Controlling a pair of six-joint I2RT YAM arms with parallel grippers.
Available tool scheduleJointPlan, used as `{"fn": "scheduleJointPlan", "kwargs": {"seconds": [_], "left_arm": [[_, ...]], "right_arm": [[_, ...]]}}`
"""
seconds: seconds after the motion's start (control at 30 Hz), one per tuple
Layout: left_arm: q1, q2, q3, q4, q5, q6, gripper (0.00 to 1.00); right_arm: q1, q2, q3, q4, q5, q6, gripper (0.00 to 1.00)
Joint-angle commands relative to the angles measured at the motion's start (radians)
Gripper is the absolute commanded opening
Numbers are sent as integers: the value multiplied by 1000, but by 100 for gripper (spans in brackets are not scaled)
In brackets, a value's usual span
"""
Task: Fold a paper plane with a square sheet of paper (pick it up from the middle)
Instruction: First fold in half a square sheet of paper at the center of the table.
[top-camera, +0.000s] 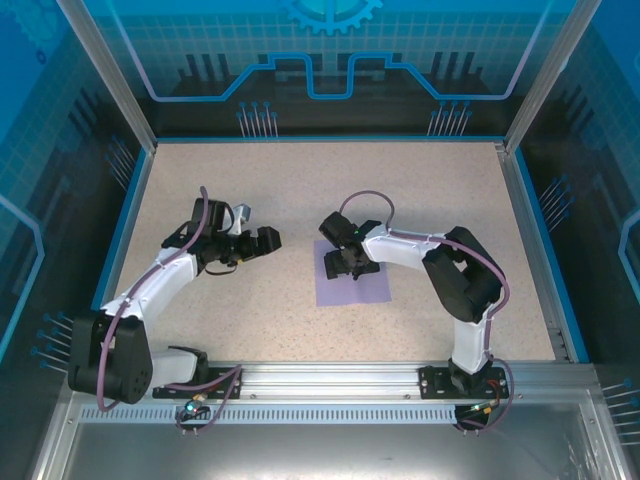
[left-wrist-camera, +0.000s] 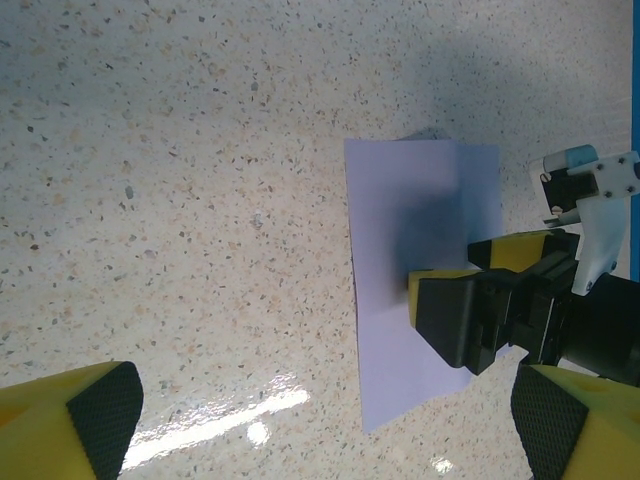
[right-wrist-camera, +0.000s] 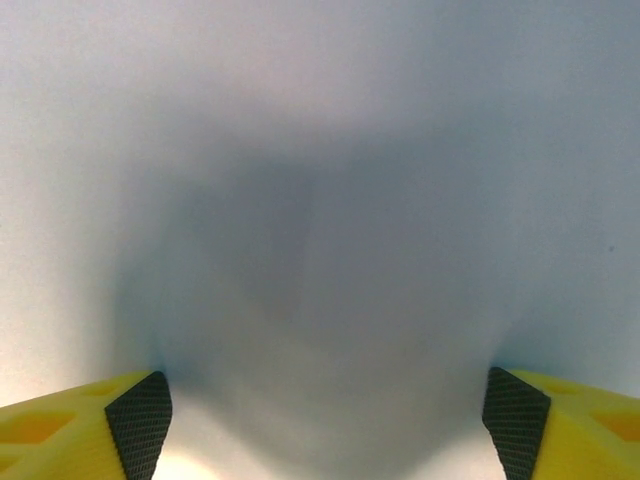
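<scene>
Top external: sheet (top-camera: 357, 286) flat on table (top-camera: 300, 180), right gripper (top-camera: 352, 268) on it.
Sheet lies mid-table, nearer the near edge; right gripper down on its far part, fingers spread; left gripper (top-camera: 268, 242) well left, fingers wide apart, empty.

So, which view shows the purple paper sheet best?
The left wrist view: the sheet is large with sharp edges. The top view shows it small, partly under the right gripper; the right wrist view gives a blurred close-up.
</scene>
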Motion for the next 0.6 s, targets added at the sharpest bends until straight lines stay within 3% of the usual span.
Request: {"fn": "scheduleJointPlan", "kwargs": {"seconds": [0.0,0.57], "left_arm": [[-5,9,3,-8,31,-5,99],[-5,12,5,-2,40,-7,99]], "right_arm": [[2,65,-29,-2,0,19,82],[16,-78,-43,9,83,12,46]]}}
